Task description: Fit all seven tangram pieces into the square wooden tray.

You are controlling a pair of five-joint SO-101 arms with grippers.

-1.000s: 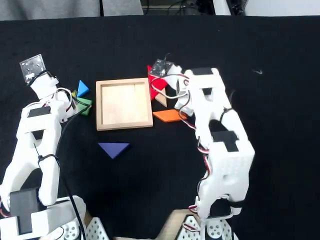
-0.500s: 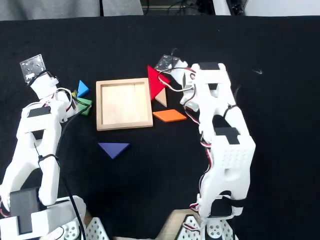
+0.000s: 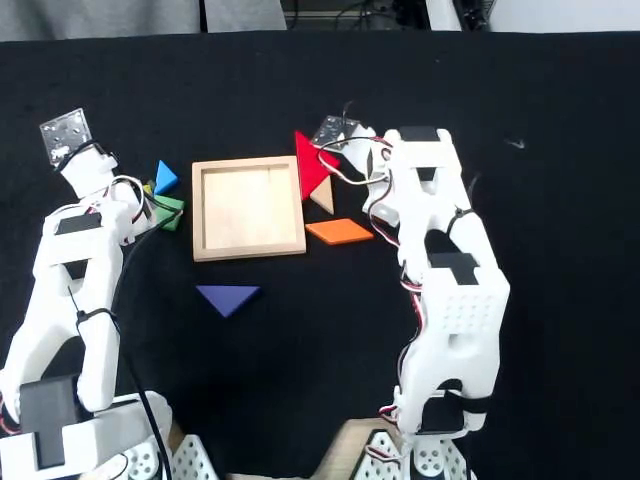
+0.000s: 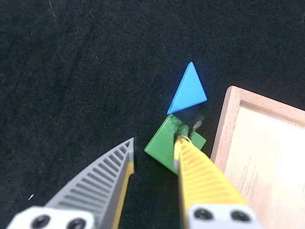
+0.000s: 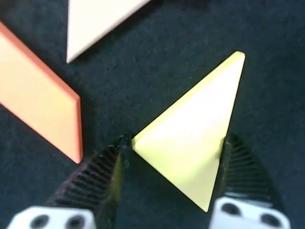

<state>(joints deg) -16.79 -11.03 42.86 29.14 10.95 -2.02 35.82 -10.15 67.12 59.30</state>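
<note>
Since the right pincer (image 5: pixel 174 140) was seen closed on the yellow triangle (image 5: pixel 190 138), off the right side of the tray (image 3: pixel 250 250) near the orange parallelogram (image 5: pixel 38 90) and the cream triangle (image 5: pixel 95 19), the piece would best be lifted clear of these neighbours, carried over the tray's rim and laid flat in a corner, squared against the walls. The left pincer (image 4: pixel 155 142) was held part open and empty over the green square (image 4: pixel 162 145), just off the tray's left side. Faint print was noted on the tray's floor, too small to be read; no other label was made out.
</note>
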